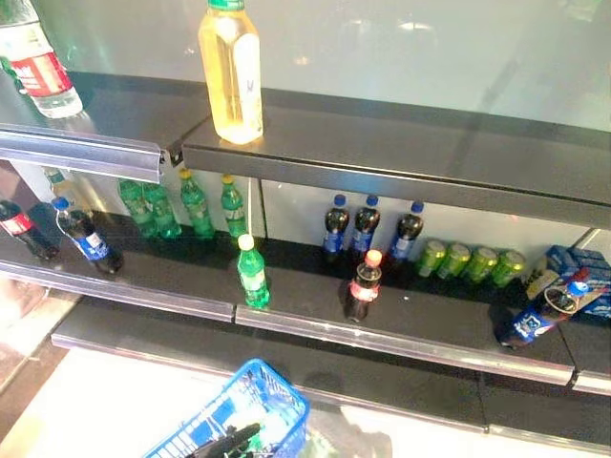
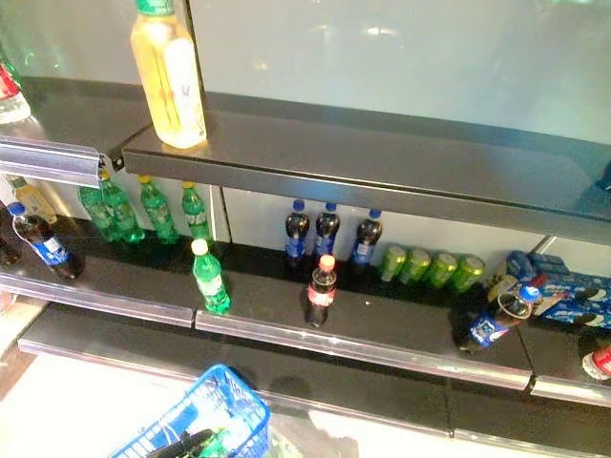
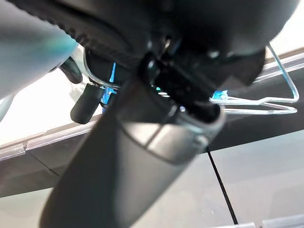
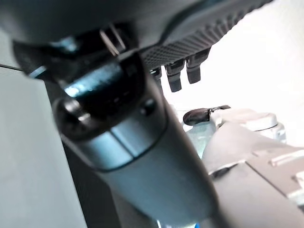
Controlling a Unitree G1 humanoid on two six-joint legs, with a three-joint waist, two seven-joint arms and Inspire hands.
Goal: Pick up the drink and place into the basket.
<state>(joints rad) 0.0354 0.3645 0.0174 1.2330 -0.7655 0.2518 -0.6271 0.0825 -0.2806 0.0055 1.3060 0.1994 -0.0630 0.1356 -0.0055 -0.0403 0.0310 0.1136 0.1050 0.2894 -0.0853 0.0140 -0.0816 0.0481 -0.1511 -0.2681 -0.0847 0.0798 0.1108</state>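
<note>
Blue basket [image 1: 250, 405] hangs from my left hand [image 1: 227, 441], curled on its handle; right hand [image 4: 183, 71] hangs relaxed, so I'd reach squarely for the red-capped cola [image 1: 364, 285].

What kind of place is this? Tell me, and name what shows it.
Most likely a shop's drinks aisle, or a mock-up of one. Dark tiered shelves with rail strips along their front edges hold rows of green soda bottles, cola bottles and green cans, and a blue shopping basket waits below.
</note>
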